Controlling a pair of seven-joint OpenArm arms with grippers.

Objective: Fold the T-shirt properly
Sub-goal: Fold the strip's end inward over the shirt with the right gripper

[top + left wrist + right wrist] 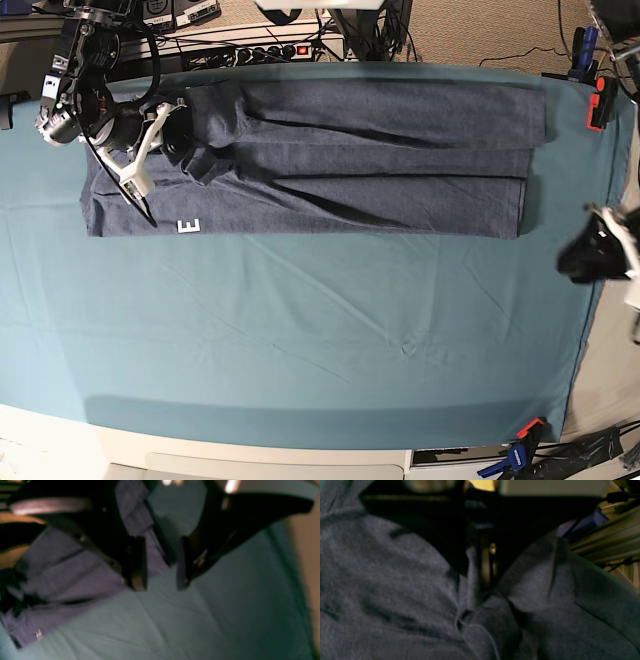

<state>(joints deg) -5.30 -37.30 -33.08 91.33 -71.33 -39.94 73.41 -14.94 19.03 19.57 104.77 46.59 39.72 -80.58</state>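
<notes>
The slate-blue T-shirt (330,160) lies in a long band across the far half of the teal table cloth (300,330), with a white letter showing at its front left edge. My right gripper (188,152) sits on the shirt's left end. In the right wrist view this gripper (487,581) is shut on a bunched fold of the T-shirt (395,585). My left gripper (598,250) hovers by the table's right edge, clear of the shirt. In the left wrist view it (161,580) is open and empty above the cloth, with the shirt (62,580) to its left.
A power strip (262,50) and cables lie behind the table's far edge. Clamps hold the cloth at the far right corner (598,100) and the near right corner (520,455). An aluminium frame (607,540) shows right of the right gripper.
</notes>
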